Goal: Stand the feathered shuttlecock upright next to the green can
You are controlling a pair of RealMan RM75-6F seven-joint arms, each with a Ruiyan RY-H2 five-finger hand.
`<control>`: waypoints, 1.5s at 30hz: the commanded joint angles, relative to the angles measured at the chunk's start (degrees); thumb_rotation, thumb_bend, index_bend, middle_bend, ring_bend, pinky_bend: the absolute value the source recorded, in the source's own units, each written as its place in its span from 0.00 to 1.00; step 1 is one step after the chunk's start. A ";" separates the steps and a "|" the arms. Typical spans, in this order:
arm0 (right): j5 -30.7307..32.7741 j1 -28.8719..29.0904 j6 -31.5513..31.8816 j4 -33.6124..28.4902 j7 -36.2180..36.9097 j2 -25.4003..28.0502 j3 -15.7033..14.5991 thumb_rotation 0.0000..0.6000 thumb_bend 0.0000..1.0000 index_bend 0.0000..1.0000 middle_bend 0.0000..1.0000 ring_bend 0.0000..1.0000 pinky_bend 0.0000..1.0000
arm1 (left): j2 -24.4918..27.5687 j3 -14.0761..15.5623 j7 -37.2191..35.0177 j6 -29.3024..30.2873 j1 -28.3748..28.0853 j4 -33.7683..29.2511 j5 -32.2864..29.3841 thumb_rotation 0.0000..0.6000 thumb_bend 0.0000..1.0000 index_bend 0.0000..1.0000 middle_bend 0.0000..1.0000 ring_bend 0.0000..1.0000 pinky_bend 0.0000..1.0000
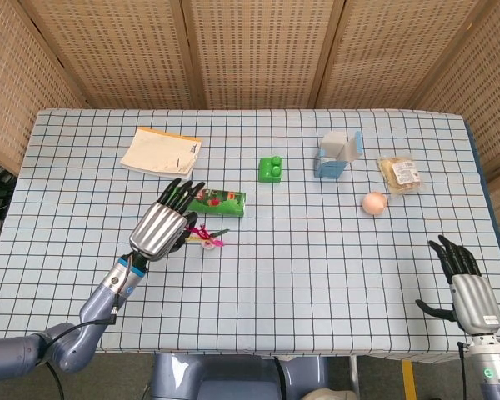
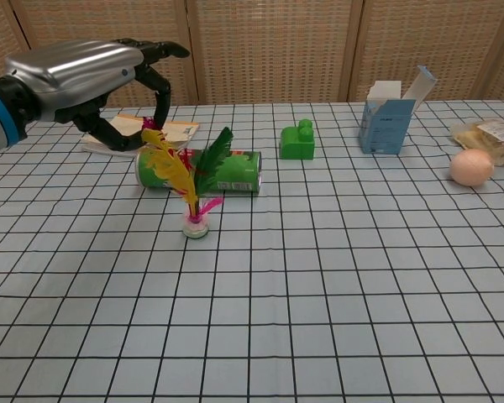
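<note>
We see the multicoloured feathered shuttlecock (image 2: pixel 194 190) standing upright on its base, just in front of the lying green cylindrical can (image 2: pixel 223 170). Left hand (image 2: pixel 84 80) pinching feather tips; right hand (image 1: pixel 469 287) open, holding nothing.

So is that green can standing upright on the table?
No, the green can lies on its side, just behind the upright feathered shuttlecock.
</note>
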 commanded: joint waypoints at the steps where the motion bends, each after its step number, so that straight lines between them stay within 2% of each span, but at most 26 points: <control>1: 0.06 0.03 -0.04 0.03 0.13 0.03 0.05 1.00 0.01 0.01 0.00 0.00 0.00 | 0.36 0.38 -1.41 0.62 0.81 0.51 0.72 1.00 0.53 0.68 0.00 0.00 0.00; 6: -0.04 0.03 -0.02 0.02 0.06 0.04 0.01 1.00 0.01 0.01 0.00 0.00 0.00 | 1.17 0.93 -2.97 1.05 1.84 1.36 1.49 1.00 0.53 0.68 0.00 0.00 0.00; 18: -0.08 0.04 -0.05 0.04 -0.21 -0.02 -0.04 1.00 0.01 0.01 0.00 0.00 0.00 | 2.42 0.24 -6.17 2.16 3.18 0.93 2.47 1.00 0.53 0.68 0.00 0.00 0.00; 45: -0.32 0.05 -0.07 0.08 -0.79 -0.21 -0.25 1.00 0.01 0.01 0.00 0.00 0.00 | 5.58 0.70 -9.20 1.78 5.60 3.55 2.84 1.00 0.54 0.68 0.00 0.00 0.00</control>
